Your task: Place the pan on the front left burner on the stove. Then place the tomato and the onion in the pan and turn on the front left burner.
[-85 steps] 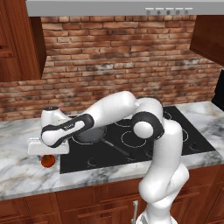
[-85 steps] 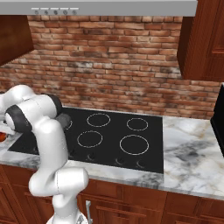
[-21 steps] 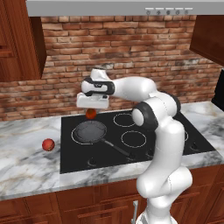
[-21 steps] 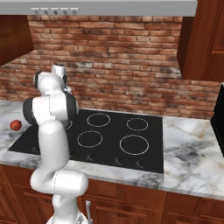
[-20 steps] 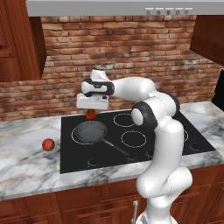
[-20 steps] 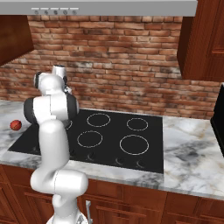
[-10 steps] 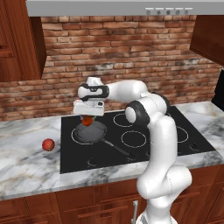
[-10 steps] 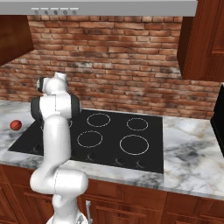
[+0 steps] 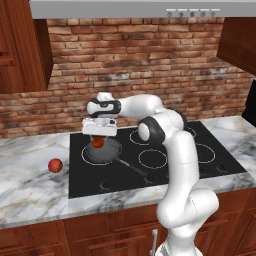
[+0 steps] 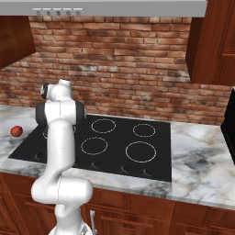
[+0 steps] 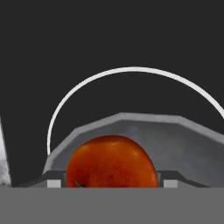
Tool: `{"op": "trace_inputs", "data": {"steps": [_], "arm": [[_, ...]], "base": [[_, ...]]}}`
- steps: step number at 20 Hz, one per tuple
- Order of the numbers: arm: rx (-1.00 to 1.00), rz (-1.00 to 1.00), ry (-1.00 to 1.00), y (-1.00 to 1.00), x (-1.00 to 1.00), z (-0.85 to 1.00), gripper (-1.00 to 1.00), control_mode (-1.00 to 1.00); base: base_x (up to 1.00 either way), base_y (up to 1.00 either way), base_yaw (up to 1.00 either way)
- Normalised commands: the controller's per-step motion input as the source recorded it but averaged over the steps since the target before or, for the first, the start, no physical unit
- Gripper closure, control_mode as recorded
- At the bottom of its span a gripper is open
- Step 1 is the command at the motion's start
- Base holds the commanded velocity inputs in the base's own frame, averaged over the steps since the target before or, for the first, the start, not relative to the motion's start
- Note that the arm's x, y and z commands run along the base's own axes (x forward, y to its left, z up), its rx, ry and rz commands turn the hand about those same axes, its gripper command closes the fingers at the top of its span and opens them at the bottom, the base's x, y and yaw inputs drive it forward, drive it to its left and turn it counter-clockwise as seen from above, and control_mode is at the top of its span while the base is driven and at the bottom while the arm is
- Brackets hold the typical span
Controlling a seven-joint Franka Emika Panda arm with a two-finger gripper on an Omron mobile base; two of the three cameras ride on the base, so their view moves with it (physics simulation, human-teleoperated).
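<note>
The pan [image 9: 104,152] has the tomato [image 9: 98,142] just above it, gripped by the claw [image 9: 99,140].

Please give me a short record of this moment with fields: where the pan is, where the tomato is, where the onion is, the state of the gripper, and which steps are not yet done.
pan: on the stove, on the front left burner, handle toward the front right
tomato: between the fingers of the gripper, just above the pan
onion: on the marble counter, left of the stove
gripper: shut on the tomato, pointing down over the pan
not yet done: tomato not released, onion not in the pan; burner state cannot be told
</note>
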Motion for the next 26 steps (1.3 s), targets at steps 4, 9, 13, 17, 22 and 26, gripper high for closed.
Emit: {"op": "trace_inputs", "data": {"steps": [4, 9, 13, 17, 22, 26], "arm": [[0.0, 0.0, 0.06, 0.0, 0.0, -0.06, 1.0, -1.0], [0.0, 0.0, 0.04, 0.0, -0.01, -0.05, 1.0, -1.0], [0.0, 0.0, 0.0, 0.0, -0.04, 0.0, 1.0, -1.0], [0.0, 0.0, 0.0, 0.0, -0.11, 0.0, 1.0, -1.0], [0.01, 0.0, 0.0, 0.0, -0.16, -0.03, 1.0, -1.0], [0.0, 0.0, 0.0, 0.0, 0.0, -0.23, 1.0, -1.0]], "base": [[0.0, 0.0, 0.0], [0.0, 0.0, 0.0], [0.0, 0.0, 0.0], [0.0, 0.0, 0.0], [0.0, 0.0, 0.0], [0.0, 0.0, 0.0]]}}
